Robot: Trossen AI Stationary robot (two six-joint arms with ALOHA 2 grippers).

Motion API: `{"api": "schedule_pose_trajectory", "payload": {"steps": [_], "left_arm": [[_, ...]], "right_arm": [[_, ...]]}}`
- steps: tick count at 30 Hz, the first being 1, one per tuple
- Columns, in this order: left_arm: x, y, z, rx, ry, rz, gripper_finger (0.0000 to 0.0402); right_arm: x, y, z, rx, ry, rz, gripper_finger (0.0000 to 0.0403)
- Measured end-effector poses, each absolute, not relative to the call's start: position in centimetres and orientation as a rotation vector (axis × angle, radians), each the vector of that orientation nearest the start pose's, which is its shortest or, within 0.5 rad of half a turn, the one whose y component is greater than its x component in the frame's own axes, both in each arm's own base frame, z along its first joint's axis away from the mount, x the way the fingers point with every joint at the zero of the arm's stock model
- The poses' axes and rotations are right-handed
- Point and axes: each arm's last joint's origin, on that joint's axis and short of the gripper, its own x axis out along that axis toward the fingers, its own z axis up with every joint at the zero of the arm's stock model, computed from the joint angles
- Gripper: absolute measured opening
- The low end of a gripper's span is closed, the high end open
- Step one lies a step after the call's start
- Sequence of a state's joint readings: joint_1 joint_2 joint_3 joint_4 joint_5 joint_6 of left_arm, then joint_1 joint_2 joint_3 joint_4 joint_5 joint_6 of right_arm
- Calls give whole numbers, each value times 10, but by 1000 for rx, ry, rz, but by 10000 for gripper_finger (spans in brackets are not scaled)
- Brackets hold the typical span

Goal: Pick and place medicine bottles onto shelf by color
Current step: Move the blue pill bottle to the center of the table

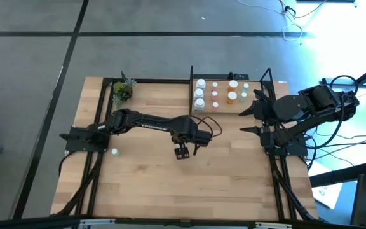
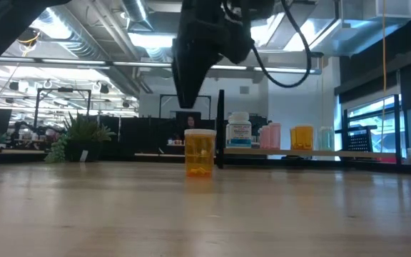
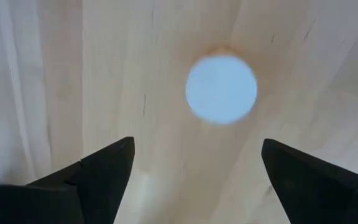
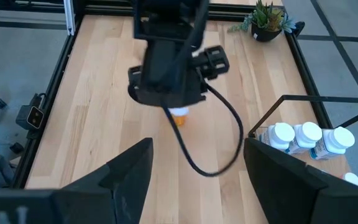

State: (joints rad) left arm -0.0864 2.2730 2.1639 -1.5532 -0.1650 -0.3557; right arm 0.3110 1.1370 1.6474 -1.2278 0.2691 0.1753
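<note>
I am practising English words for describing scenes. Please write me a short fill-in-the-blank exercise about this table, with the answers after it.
1. The left pincer hovers directly above a bottle with a white cap and an ____ body.
2. Its fingers are ____.
3. The potted plant stands beside the table's ____ edge.
4. The right pincer waits near the ____.

Answers: orange; open; far; shelf

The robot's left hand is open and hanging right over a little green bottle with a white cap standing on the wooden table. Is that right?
Not quite: the small cylindrical bottle is orange, not green, as the low view shows. The rest holds: the left hand is open above its white cap, and it stands upright on the light wooden table.
</note>
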Motion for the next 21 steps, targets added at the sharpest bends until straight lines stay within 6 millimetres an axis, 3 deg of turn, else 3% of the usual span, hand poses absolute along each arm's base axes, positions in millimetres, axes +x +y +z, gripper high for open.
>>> {"api": "schedule_pose_trajectory", "payload": {"steps": [11,21], "left_arm": [[400,-54,264,-157,1583,457,347],[332,-74,287,-337,1579,567,347]], "right_arm": [[160,43,452,-37,687,-20,252],[160,43,452,-37,687,-20,252]]}}
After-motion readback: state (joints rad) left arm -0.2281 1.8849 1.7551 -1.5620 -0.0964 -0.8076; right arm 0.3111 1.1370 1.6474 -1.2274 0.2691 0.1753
